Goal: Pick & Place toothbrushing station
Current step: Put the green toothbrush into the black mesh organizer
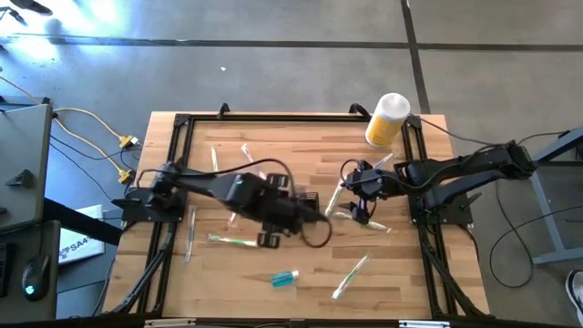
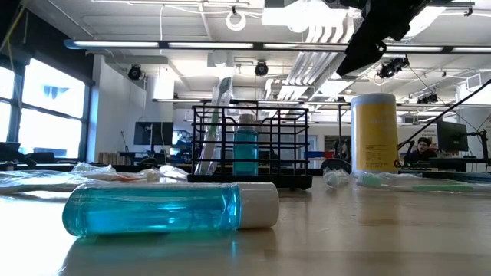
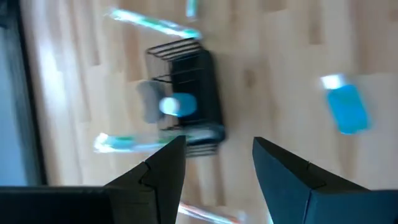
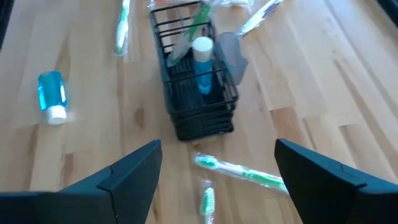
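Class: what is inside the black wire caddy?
The black wire caddy holds an upright blue bottle with a white cap, plus a wrapped toothbrush. Its floor is partly visible.

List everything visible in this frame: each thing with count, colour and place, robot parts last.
Wire-mesh caddy: one, black, mid-table, upright, a blue white-capped bottle and a wrapped toothbrush standing in it.
Blue bottle: one, blue with white cap, lying on its side near the table's front edge.
Yellow cylinder: one, yellow with white lid, at the back right corner.
Wrapped toothbrushes: several, green and white in clear wrap, scattered across the table; exact count unclear.
Table: one, light wood with a black frame.
Left gripper: black, jaws open, above the caddy.
Right gripper: black, jaws open, facing the caddy from the right.
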Robot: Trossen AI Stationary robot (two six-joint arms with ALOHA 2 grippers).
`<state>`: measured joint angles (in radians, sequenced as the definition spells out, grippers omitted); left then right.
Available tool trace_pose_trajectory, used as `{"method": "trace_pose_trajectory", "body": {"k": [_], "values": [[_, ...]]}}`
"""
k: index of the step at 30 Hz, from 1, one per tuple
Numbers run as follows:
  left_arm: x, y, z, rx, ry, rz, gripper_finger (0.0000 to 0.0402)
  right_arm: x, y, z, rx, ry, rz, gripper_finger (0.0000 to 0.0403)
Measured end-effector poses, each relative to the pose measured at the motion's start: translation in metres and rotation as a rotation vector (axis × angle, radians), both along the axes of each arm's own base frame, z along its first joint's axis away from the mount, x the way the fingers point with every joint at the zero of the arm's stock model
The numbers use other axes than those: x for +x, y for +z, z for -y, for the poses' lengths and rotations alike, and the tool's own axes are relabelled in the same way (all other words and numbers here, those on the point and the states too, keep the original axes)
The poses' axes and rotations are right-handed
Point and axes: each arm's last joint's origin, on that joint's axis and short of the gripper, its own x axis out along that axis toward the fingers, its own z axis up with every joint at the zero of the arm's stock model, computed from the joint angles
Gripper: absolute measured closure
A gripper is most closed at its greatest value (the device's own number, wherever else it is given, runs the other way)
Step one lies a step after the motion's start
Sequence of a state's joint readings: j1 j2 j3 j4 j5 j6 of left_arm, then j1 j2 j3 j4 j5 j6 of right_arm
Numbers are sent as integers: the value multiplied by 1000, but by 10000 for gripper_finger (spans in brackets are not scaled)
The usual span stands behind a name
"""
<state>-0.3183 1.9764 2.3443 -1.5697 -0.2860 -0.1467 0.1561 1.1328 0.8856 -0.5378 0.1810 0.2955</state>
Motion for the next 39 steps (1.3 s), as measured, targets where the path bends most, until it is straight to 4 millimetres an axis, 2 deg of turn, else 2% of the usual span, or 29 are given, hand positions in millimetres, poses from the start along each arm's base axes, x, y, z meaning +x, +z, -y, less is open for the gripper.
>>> {"method": "trace_pose_trajectory", "body": {"k": [3,7,11,14,19,23,28,35,39], "values": [[-16,3,11,-79,-32,-23,222,-1,0,-8,17,19,-2,99],[-33,-13,22,-90,-6,-104,222,-4,-1,-18,35,46,-7,99],[-53,-41,25,-43,90,-198,222,-6,-1,-27,57,61,-6,99],[-68,-70,24,15,147,-275,222,-7,-1,-32,74,67,-6,99],[-89,-116,19,6,122,-322,222,-9,0,-38,89,78,-2,99],[-99,-144,14,-100,92,-258,222,-7,1,-38,81,68,23,99],[-110,-169,8,-140,81,-178,222,-4,5,-36,59,39,72,99],[-123,-210,2,-134,82,-206,222,-1,6,-36,-6,78,96,99],[-127,-222,2,-198,105,-224,222,3,4,-37,-41,113,97,99]]}}
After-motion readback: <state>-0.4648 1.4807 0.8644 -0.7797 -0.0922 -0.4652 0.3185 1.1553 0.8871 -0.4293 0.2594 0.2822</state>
